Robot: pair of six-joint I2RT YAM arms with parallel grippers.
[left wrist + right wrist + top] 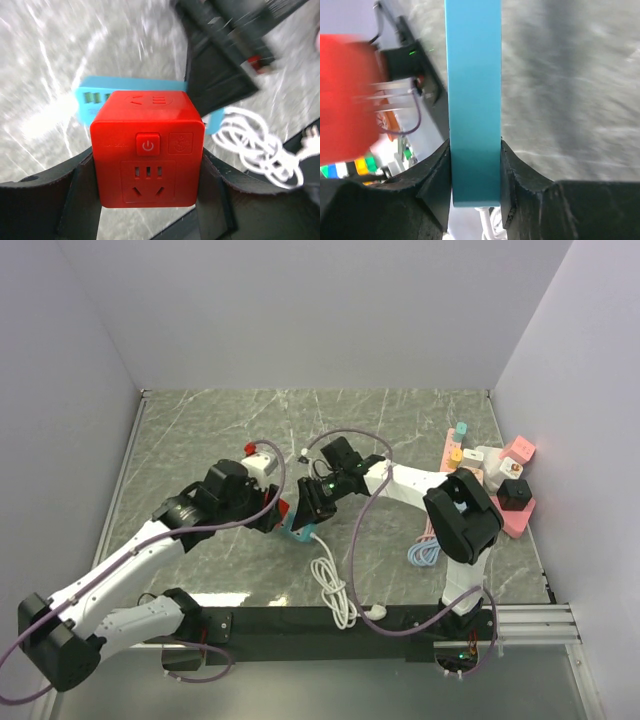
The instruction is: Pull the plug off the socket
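At the table's (200, 420) middle, your left gripper (147, 172) clamps the red cube plug (147, 120) while your right gripper (475, 175) pinches the blue socket strip (472, 75) beside it.

One red adapter cube (147, 150), one blue power strip (473, 100), one white coiled cord (333, 590), one left gripper (147, 187) and one right gripper (475, 172).

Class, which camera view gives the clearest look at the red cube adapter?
The left wrist view: the red cube adapter sits large in mid-frame, sharp, with its power button and socket holes facing the camera. The top view shows only a small red patch; the right wrist view shows a blur at the left edge.
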